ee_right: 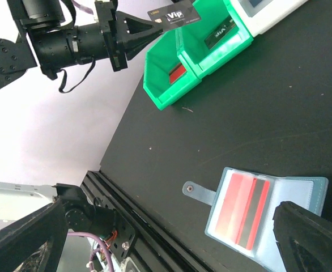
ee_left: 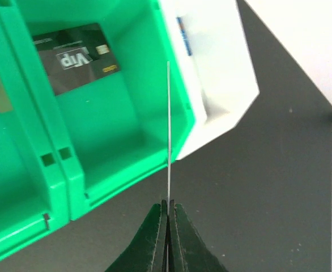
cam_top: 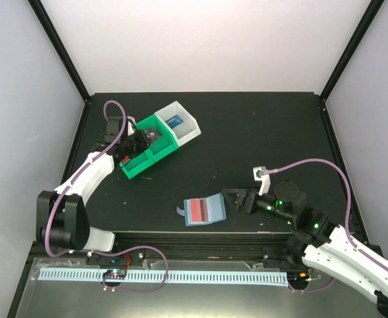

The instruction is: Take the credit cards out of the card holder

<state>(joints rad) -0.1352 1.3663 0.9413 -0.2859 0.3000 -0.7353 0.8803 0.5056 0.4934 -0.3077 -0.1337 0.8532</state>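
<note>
Left gripper [ee_left: 167, 205] pinches a black VIP card [ee_right: 174, 15] over a green bin [ee_left: 120, 175]; right gripper [cam_top: 236, 197] gapes wide, seemingly just beside the card holder [cam_top: 217, 207].

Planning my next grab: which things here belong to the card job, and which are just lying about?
Job: card holder, red card inside it, black card pinched in the left gripper, second black card and blue card lying in bins, green bins, white bin.
Lying about: perforated strip along the near edge.
</note>
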